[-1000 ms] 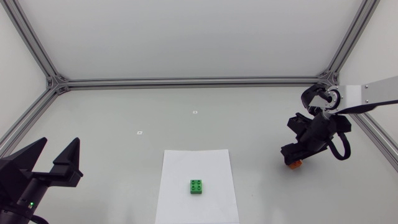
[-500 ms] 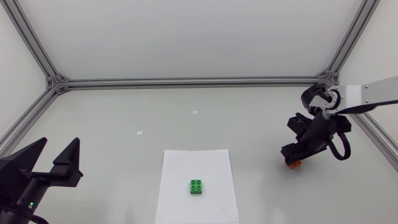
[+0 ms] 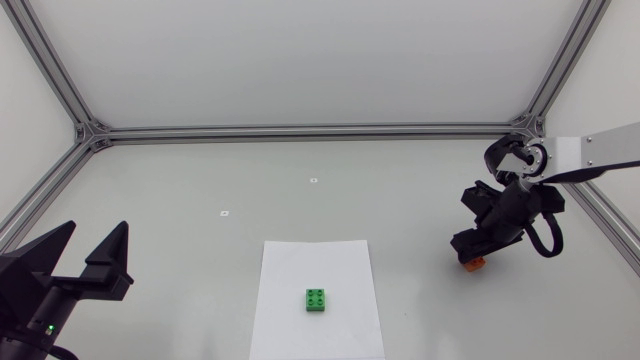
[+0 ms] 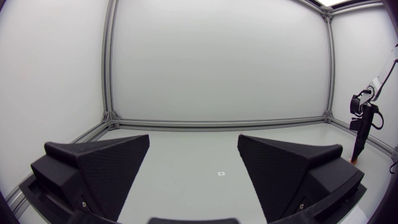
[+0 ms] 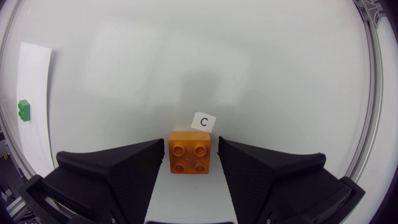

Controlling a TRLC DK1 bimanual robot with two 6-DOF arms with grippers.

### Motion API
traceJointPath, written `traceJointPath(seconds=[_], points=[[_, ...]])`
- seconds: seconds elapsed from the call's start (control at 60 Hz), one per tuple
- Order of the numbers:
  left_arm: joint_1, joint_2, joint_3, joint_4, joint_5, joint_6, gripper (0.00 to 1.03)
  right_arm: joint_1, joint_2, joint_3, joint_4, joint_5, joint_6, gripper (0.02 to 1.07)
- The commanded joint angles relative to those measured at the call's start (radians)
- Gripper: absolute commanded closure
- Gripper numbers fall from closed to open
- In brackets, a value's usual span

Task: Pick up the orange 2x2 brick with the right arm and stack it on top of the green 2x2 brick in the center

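Nothing but the closing right jaws has shifted over the last second. Right jaws sit low on the tabletop (image 5: 261,74), narrowed to a little over the width of the orange brick (image 5: 192,153), which stands square between them, both sides not yet pressed. Well apart, toward the centre, the green brick (image 5: 24,110) lies on a white sheet (image 5: 37,74). Left jaws gape empty, farther still.

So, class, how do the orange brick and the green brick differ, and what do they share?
Colour: the orange brick is orange, the green brick green. Place: the green brick lies on the white paper sheet; the orange brick on the table at the right, beside a small label. The orange brick is at the right gripper; the green brick stands alone. Both are 2x2 bricks, studs up.
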Motion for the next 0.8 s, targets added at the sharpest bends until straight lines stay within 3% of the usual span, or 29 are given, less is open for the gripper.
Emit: traceJointPath(seconds=[0.0, 0.783], points=[[0.003, -0.008, -0.041, -0.015, 0.004, 0.013, 0.04, -0.009, -0.005, -0.025, 0.008, -0.001, -0.02, 0.45], [0.003, -0.008, -0.041, -0.013, 0.004, 0.013, 0.04, -0.019, -0.021, -0.044, 0.013, 0.007, -0.055, 0.51]])
